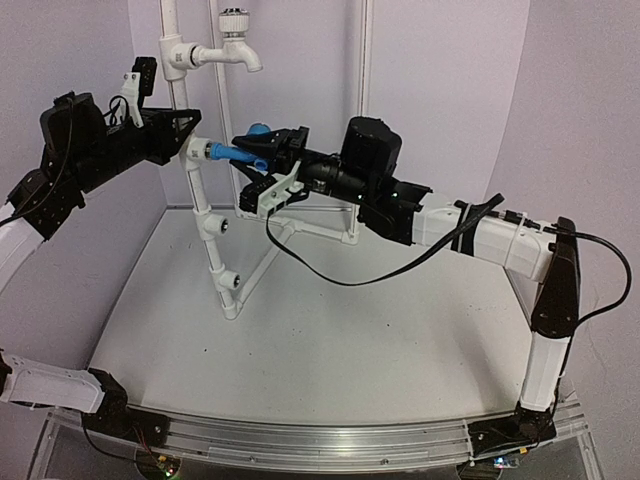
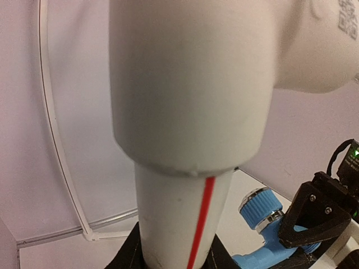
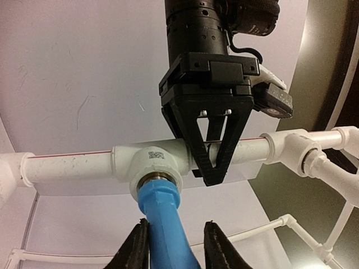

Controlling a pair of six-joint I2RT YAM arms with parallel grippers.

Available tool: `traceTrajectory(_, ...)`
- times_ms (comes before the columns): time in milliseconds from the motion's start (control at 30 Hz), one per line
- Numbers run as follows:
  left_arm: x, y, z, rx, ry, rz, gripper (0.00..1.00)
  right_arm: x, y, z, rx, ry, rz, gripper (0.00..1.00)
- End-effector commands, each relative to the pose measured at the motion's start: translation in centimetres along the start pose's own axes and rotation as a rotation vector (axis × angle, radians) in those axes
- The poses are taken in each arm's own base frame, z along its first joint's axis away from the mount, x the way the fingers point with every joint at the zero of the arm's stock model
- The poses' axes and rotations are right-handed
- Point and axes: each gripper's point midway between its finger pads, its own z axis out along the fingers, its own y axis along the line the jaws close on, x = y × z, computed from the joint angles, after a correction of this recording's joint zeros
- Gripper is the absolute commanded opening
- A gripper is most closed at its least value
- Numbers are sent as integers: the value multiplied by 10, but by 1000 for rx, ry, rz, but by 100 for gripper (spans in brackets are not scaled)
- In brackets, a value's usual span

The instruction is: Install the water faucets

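Note:
The blue faucet [image 1: 238,152] lies level, its threaded end in the side socket of the white pipe frame [image 1: 207,215]. In the right wrist view the faucet [image 3: 164,218] sits in the tee socket [image 3: 152,163]. My right gripper [image 3: 175,227] is open around the faucet's body: the left finger touches it and the right finger [image 3: 220,246] stands apart. The gripper also shows in the top view [image 1: 262,160]. My left gripper [image 1: 185,138] is shut on the frame's pipe [image 2: 179,224] just beside that tee. The white faucet [image 1: 237,40] is mounted at the frame's top.
The frame stands on a white table [image 1: 330,340] in a white-walled booth. Lower on the frame are open side sockets [image 1: 222,226]. A black cable [image 1: 330,270] hangs from my right arm over the frame's base bars.

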Motion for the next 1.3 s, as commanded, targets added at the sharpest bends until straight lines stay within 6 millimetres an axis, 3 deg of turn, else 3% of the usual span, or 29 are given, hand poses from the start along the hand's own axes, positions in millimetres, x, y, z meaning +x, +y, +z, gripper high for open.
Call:
traceTrajectory(0,84,-21,3,85,309,-214,0,-8,-18,-12,-16,-19,187,25)
traceTrajectory(167,86,-22,4,88,313,-213,0,-31,-25,-23,-91,-83,543,8)
traceTrajectory(267,87,-22,6,91,318,-214,0,-44,-36,-27,-134,-133,884,0)
traceTrajectory(367,87,-22,7,91,319,-212,0,-52,-46,-26,-160,-180,1251,0)
traceTrajectory(567,84,-22,11,93,316,-210,0,-19,-73,0,-28,-178,2178,0)
traceTrajectory(667,82,-22,11,94,312,-211,0,-8,-74,7,-10,-216,2538,0)
traceTrajectory(733,81,-23,9,94,308,-213,0,-8,-85,4,-12,-324,2678,3)
traceTrajectory(767,80,-23,8,94,306,-214,0,-8,-89,1,-12,-375,2697,9)
traceTrajectory(867,78,-22,5,91,299,-217,0,-5,-98,-15,31,-405,2647,41)
traceTrajectory(1033,76,-24,0,99,292,-220,0,9,-91,-60,267,-191,2221,79)
traceTrajectory(1167,72,-26,-3,110,287,-214,0,24,-79,-90,359,90,1711,87)
traceTrajectory(1267,70,-28,-4,121,286,-207,0,20,-64,-95,216,235,1259,85)
